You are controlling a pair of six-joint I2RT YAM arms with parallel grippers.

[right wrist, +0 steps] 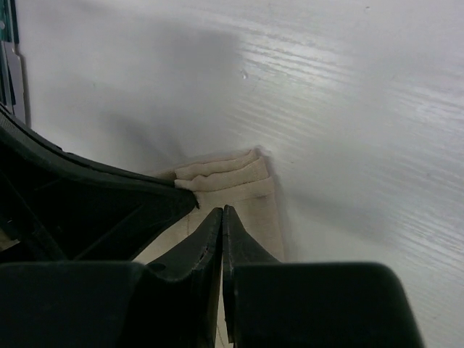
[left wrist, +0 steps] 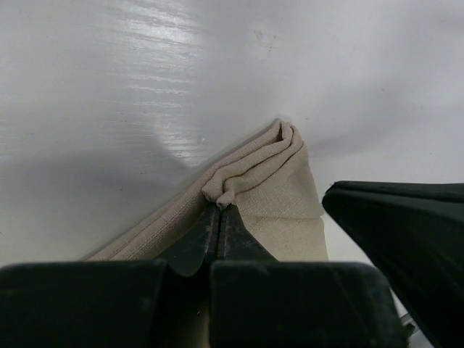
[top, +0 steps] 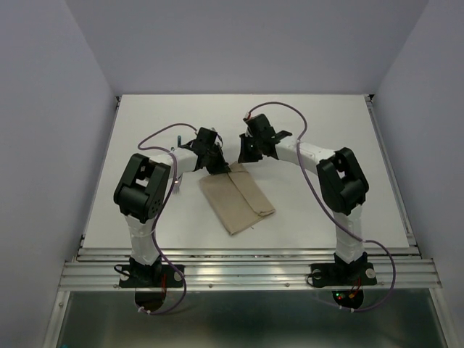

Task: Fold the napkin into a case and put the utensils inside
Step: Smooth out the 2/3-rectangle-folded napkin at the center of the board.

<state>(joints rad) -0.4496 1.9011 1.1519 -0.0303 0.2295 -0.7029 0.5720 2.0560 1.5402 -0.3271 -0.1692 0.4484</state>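
Napkin (top: 235,201): beige-tan woven cloth, soft, folded into a flat oblong of several layers. It lies at the centre of the smooth matte white counter (top: 326,130), long axis running roughly 11 to 5 o'clock in the top view. One diagonal flap edge crosses its upper face. The surface is lightly creased and the weave is fine but visible up close.

Both arms meet at the napkin's 12 o'clock corner, the left arm reaching in from 9 o'clock and the right from 2 o'clock.

Left gripper (left wrist: 219,212): black tapered fingers pressed fully together. A small rolled nub of the layered cloth edge is pinched at the tips. The corner beyond the tips is bunched into three or four rounded ridges.

Right gripper (right wrist: 222,212): fingers all but closed, with only a hairline slit between them. The tips sit over the cloth just short of its stacked corner. I cannot tell whether any fabric is caught.
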